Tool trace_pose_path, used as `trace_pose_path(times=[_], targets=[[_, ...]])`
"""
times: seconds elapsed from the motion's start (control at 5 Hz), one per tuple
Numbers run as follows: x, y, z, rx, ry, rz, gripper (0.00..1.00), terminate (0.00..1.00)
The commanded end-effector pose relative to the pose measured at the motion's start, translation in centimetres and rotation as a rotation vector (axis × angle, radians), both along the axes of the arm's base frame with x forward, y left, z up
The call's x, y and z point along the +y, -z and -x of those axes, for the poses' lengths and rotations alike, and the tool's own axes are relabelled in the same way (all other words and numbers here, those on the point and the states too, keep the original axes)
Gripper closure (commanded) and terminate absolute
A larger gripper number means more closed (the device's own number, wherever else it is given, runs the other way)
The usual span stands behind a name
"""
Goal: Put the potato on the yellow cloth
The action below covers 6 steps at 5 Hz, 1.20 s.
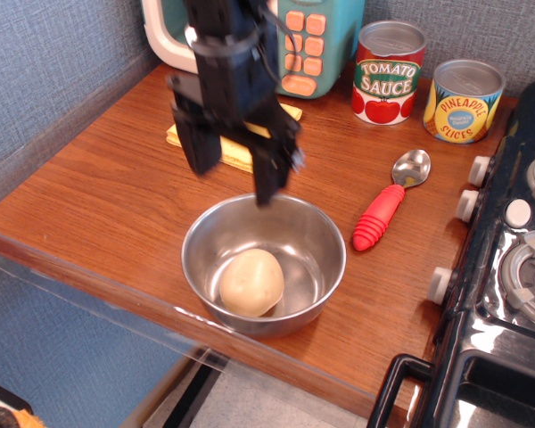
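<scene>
The pale tan potato lies inside the steel bowl near the front edge of the wooden counter. My black gripper is open and empty, its two fingers pointing down just above the bowl's far rim, behind the potato and apart from it. The yellow cloth lies flat behind the bowl, mostly hidden by my gripper; only slivers of it show.
A toy microwave stands at the back. A tomato sauce can and a pineapple slices can stand at the back right. A red-handled spoon lies right of the bowl. A toy stove borders the right side.
</scene>
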<state>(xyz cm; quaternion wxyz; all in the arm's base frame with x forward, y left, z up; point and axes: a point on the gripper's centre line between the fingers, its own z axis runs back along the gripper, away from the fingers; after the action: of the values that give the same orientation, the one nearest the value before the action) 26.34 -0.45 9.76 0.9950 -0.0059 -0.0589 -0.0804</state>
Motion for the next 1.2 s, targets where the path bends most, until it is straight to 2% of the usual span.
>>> trace_pose_path(times=[0.0,0.6,0.8,1.0], targets=[[-3.9,2.1,1.3,-0.018,-0.026,0.013,0.0,0.0],[-3.7,6.2,0.4,0.069,-0.156,-0.048,0.0,0.0],[-3.0,7.1,0.2,0.096,-0.176,-0.068,0.0,0.0],[-2.7,7.1,0.3,0.11,-0.184,-0.067,0.0,0.0]])
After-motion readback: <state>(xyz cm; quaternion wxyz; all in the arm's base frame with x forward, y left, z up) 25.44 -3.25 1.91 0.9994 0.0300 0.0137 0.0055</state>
